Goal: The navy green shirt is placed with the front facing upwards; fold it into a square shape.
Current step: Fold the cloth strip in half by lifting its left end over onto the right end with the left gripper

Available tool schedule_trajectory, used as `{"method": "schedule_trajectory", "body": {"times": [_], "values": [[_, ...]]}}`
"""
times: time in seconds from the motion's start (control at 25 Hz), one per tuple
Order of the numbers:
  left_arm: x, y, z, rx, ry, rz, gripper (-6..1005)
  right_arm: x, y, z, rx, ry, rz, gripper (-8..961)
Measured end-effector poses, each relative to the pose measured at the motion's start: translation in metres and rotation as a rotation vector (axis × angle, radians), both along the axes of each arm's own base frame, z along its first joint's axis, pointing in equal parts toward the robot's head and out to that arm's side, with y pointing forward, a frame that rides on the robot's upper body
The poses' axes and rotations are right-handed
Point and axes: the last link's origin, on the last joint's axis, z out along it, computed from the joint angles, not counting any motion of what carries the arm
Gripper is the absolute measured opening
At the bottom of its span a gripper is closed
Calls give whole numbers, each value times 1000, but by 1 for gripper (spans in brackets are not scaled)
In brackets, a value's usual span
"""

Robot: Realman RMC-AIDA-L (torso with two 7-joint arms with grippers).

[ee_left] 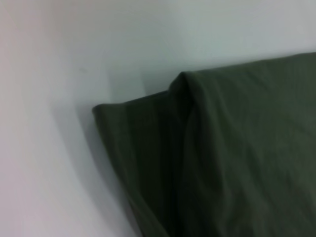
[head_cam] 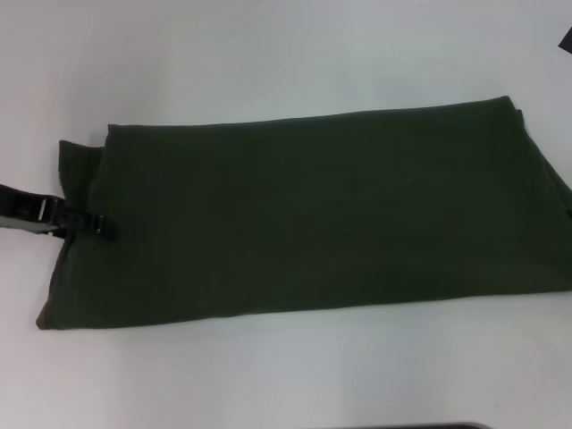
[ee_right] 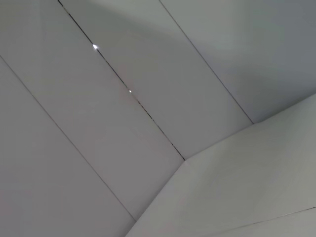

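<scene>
One garment occupies the scene: the navy green shirt (head_cam: 313, 214) lies on a white table (head_cam: 268, 54), already folded into a long band that runs across the head view from its left side to its right edge. No lettering shows on the upward face; the cloth appears plain dark olive. At the left end a lower layer juts out past the upper fold, forming a small step near the far corner. The left gripper (head_cam: 100, 227) reaches in from the left edge of the head view and meets the shirt at the middle of its left end, its dark fingertips over the hem; whether the fingers are clamped on the cloth or released cannot be told. The left wrist view shows the shirt's corner (ee_left: 148, 128) at close range, with a raised ridge where one layer laps over another. The right wrist view shows only pale panelled surfaces, and only a dark tip of the right gripper appears, at the upper right edge of the head view.
</scene>
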Motion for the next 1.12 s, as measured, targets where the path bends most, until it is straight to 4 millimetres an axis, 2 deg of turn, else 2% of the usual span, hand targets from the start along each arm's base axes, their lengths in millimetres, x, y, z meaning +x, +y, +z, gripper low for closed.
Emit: {"method": "schedule_trajectory", "body": {"times": [0.44, 1.12], "values": [[9, 6, -2, -4, -11, -34, 900, 0, 1, 1, -1, 0, 0, 542], [9, 13, -2, 13, 33, -62, 900, -1, 3, 2, 8, 3, 3, 542]]}}
